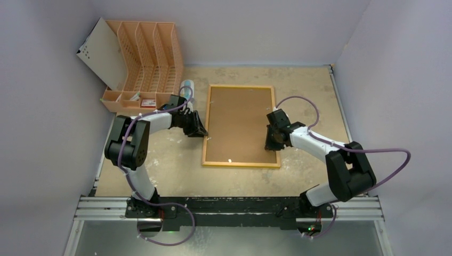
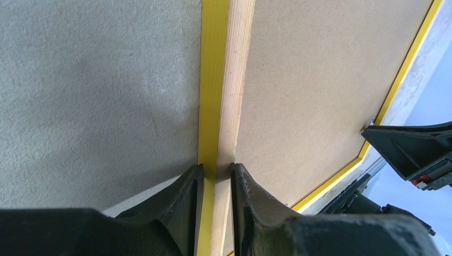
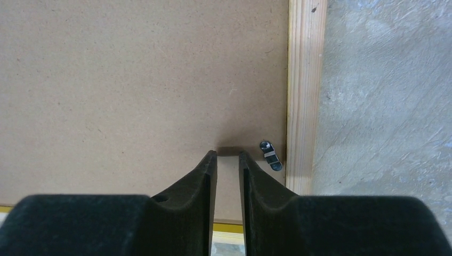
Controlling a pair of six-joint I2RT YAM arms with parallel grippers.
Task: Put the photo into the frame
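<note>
The frame (image 1: 240,164) lies face down at the table's middle, with a brown backing board (image 1: 240,122) filling its back. My left gripper (image 1: 201,130) is shut on the frame's left side; in the left wrist view its fingers (image 2: 217,168) clamp the yellow rim (image 2: 213,80) and the wood edge (image 2: 237,80). My right gripper (image 1: 273,144) points down at the board close to the right side. Its jaws (image 3: 228,153) stand a narrow gap apart with nothing between them, beside a small metal turn clip (image 3: 270,154) and the wood edge (image 3: 305,96). The photo is not in view.
An orange slotted file rack (image 1: 149,58) stands at the back left, with a white panel (image 1: 98,53) leaning on it. A pale tube (image 1: 187,88) lies just behind my left wrist. Walls close in the table on three sides.
</note>
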